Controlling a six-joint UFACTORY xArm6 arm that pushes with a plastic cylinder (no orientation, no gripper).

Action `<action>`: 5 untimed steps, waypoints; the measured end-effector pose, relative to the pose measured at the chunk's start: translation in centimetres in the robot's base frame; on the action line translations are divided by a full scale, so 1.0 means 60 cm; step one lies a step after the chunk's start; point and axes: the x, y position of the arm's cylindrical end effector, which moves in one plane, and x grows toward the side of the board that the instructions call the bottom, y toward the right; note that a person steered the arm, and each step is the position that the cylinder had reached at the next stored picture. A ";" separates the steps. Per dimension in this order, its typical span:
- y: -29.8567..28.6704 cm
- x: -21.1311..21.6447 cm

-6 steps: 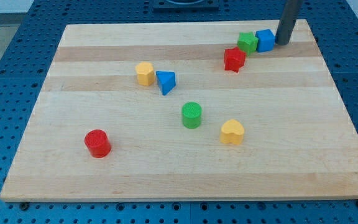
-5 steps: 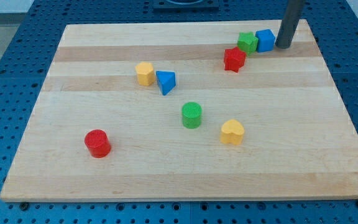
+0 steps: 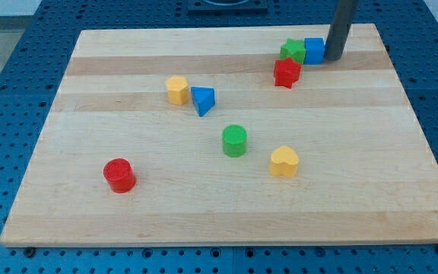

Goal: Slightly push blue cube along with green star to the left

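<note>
My tip ends a plain, straight, dark grey round rod, smooth and unmarked.

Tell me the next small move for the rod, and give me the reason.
Probably ease my tip a touch further toward the view's left, then stop. It sits against the right side of the blue cube, which touches the green star, so both should slide together. The red star lies close below, so keep the push short.

The small blue plastic cube is pressed between the dark rod's tip and the green plastic star on the pale wooden board.
</note>
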 end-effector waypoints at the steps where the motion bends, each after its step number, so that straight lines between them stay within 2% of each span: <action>1: -0.001 0.002; 4: 0.008 0.018; 5: 0.012 0.001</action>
